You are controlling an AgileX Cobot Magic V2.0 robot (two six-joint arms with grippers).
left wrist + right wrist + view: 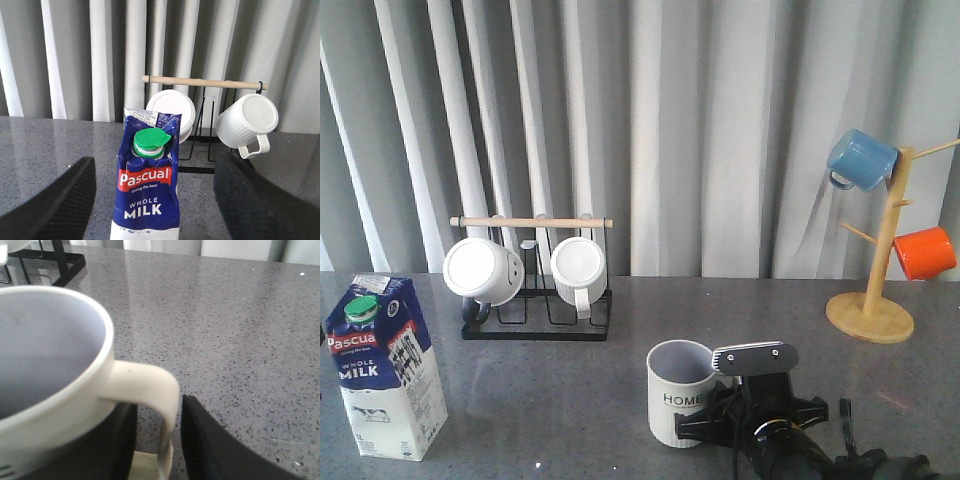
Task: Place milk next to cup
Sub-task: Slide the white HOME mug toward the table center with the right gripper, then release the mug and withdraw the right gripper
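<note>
Milk carton: the milk [386, 366] stands upright on the table [550, 400] at the 8 o'clock corner of the front view, green cap [361, 309] on top, well apart from the cup.
Cup: the cup [682, 392] stands upright near 6 o'clock, open end up, "HOME" facing the viewer.
Handling, milk: judged as a stiff cardboard box with flat, smooth printed sides; probably heavy if full, and top-heavy because tall. The walls would dent under hard squeezing.
Grip point, milk: judged best across the two flat side walls at mid-height, below the sloped top and the cap.
Left gripper: the left gripper [152, 200] is spread wide, its two dark fingers [55, 200] on either side of the carton and not touching it.
Right gripper: the right gripper [155, 440] is at the cup's handle [150, 405], one finger inside the loop and one outside; the pictures do not show whether it presses on the handle, so I cannot tell.
Handling, cup: ceramic, rigid, breakable; a knock could tip or chip it.
Surroundings: a black wire rack [535, 300] with a wooden bar holds two white mugs [483, 271] at 11 o'clock; a wooden mug tree [875, 290] with a blue mug [860, 160] and an orange mug [925, 252] stands at 2 o'clock.
Obstacles: the tabletop between carton and cup looks free. The right arm occupies the cup's 3 o'clock side, so the 9 o'clock side is the likely set-down spot.
</note>
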